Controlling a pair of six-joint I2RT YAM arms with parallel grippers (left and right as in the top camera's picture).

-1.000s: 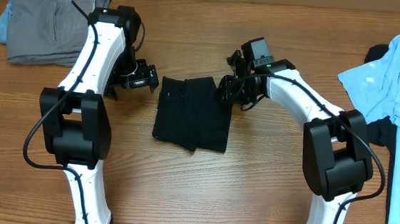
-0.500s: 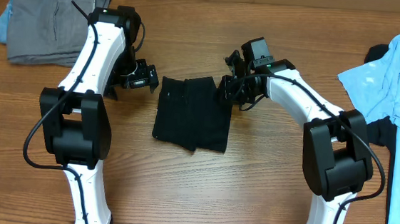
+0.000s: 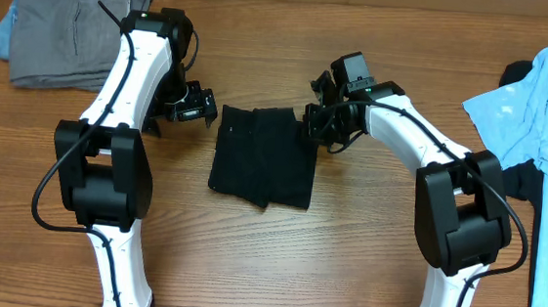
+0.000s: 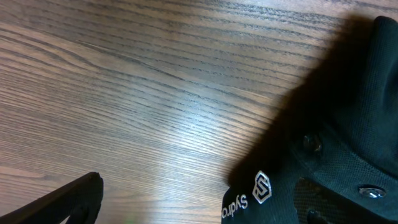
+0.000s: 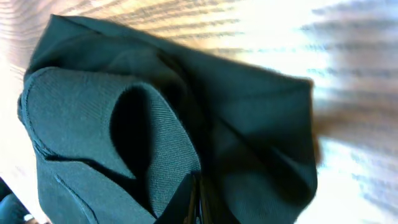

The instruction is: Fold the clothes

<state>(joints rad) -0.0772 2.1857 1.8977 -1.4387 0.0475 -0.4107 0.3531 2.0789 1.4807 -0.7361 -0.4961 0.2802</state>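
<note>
1. overhead: the left gripper (image 3: 199, 111) sits just beside the left edge of the folded black shirt (image 3: 262, 157). it does not touch the shirt, and its jaws are spread wide with nothing between them. the right gripper (image 3: 312, 125) is at the shirt's upper right corner, jaws clamped on the cloth there. the shirt lies flat on the wooden table (image 3: 344, 257), between the two grippers. grey folded garments (image 3: 64, 24) lie well beyond the left gripper, at the table's far corner. a light blue garment (image 3: 541, 116) lies well apart from the right gripper, on its outer side.
2. left wrist: bare wood lies beneath the spread jaws. one dark fingertip (image 4: 62, 202) shows low at one side. at the other side is the shirt's edge, with a small white logo (image 4: 261, 186) and buttons (image 4: 371, 191), apart from that fingertip.
3. right wrist: black cloth bunches in soft folds just ahead of the jaws, which meet tight on a fold at the bottom of the view. bright wood shows beyond the cloth.
</note>
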